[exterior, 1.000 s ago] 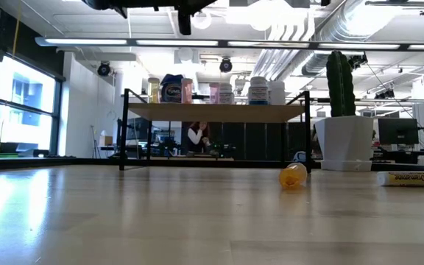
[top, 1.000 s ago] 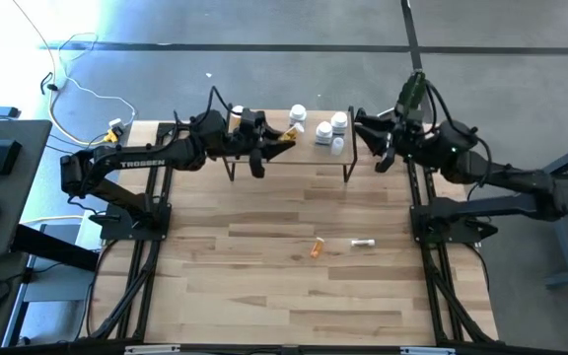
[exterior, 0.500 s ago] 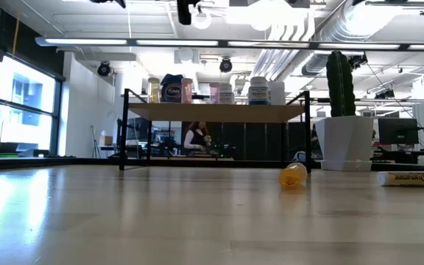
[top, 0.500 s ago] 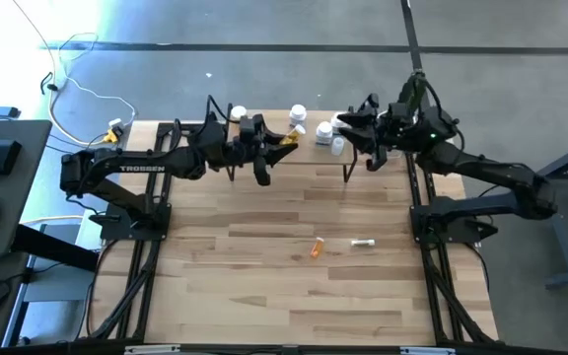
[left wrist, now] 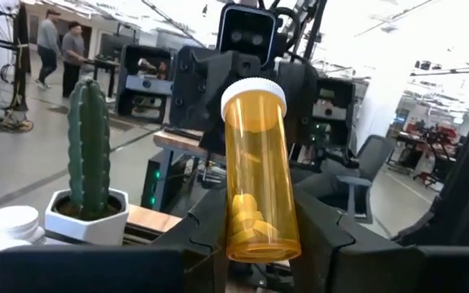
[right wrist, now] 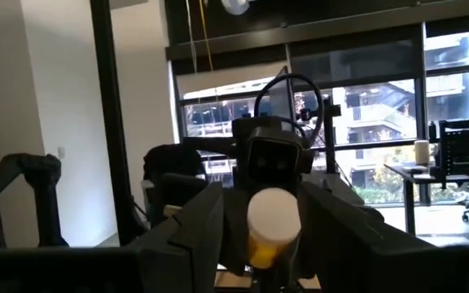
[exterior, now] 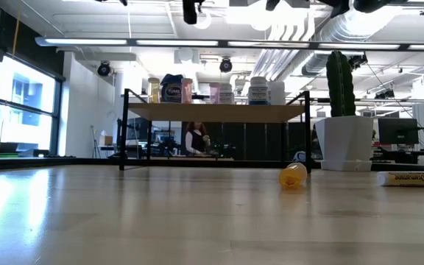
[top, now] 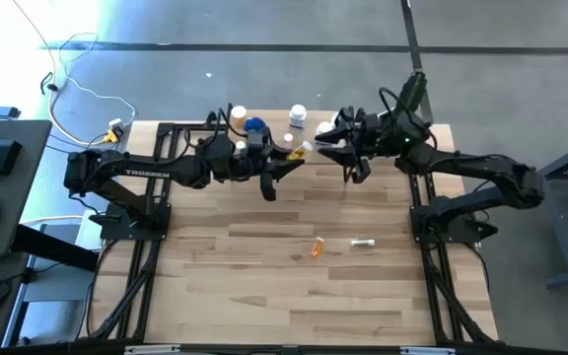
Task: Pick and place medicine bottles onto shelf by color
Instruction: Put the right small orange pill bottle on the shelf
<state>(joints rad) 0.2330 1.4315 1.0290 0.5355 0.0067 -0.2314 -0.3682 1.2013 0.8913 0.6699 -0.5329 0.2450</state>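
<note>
Left gripper [top: 299, 151]: I have it clamped on an orange bottle [left wrist: 256, 167], above the shelf [exterior: 216, 112].
Right gripper [top: 325, 146]: facing it, fingers part-spread just short of the white cap; not gripping it.
Table [top: 294, 286]: another orange bottle [top: 317, 247] lies near centre.

Orange bottle [left wrist: 258, 172] held above shelf [top: 299, 158].

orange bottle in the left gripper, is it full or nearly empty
Nearly empty: the orange bottle shows only a few pills heaped at its base, clear amber above them, white cap on.

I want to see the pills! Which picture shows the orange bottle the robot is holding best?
The left wrist view: the orange bottle stands up close, pills visible inside. The high view shows it tiny; the right wrist view shows its white cap; the low view misses it.
</note>
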